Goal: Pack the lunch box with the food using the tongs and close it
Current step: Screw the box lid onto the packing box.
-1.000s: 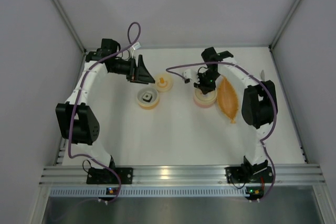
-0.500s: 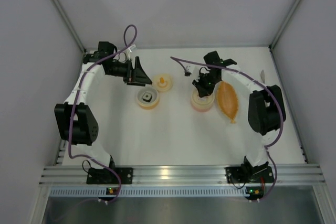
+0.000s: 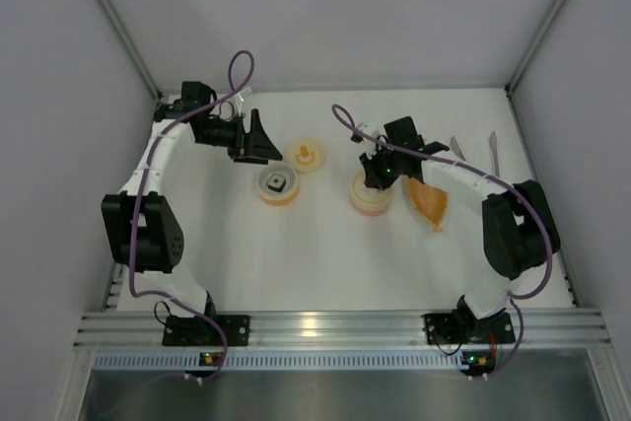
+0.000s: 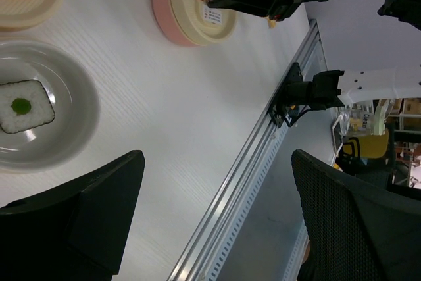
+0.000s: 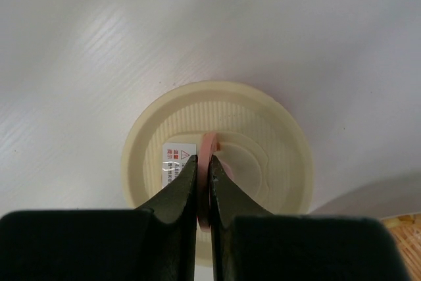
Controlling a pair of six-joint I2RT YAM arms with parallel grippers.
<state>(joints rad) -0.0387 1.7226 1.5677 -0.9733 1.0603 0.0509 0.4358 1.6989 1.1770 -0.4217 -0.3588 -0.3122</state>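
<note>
The lunch box [image 3: 369, 200] is a round pink-walled container with its cream lid [image 5: 263, 129] lying on top, right of the table's centre. My right gripper [image 5: 204, 162] is shut on the upright pink tab [image 5: 209, 141] in the middle of that lid. The left wrist view shows the same grip from the side on the lunch box [image 4: 172, 12]. The orange woven basket [image 3: 431, 202] lies just right of the box. The silver tongs [image 3: 494, 153] lie at the far right. My left gripper [image 3: 258, 137] hangs open and empty at the back left, away from all of these.
A shallow bowl [image 3: 264, 194] holding a white square with a green dot stands left of centre, below my left gripper. A small orange-and-cream dish [image 3: 307, 155] with a knob stands just behind it. The aluminium rail [image 3: 325, 327] runs along the near edge.
My right arm has swung left and toward the near edge, and the lidded lunch box has shifted the same way. The tongs now show. My left gripper drifted slightly left.
</note>
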